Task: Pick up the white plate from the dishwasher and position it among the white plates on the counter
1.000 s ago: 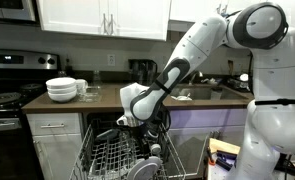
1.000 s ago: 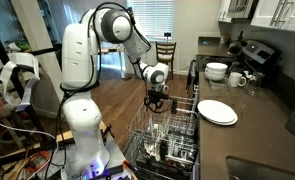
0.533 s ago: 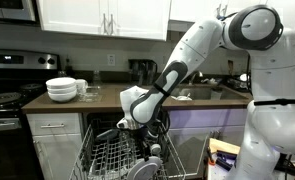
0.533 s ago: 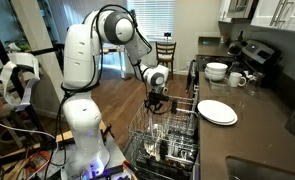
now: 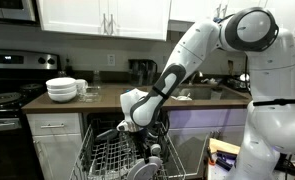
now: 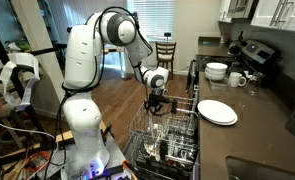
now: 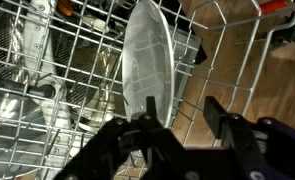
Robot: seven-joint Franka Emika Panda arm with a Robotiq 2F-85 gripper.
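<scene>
Jaws part-spread, clamping nothing, straddle near rim of white plate (image 7: pixel 147 55) standing on edge in dishwasher rack (image 7: pixel 47 70), its long axis running away from wrist, wires crowding either side; beyond, flat white plates (image 6: pixel 217 112) on tabletop (image 6: pixel 262 135), bowls (image 6: pixel 216 70) farther along.

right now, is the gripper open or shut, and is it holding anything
Gripper: open. It is down at the white plate standing in the dishwasher rack, with one finger at the plate's edge and the other clear of it. It holds nothing.
</scene>
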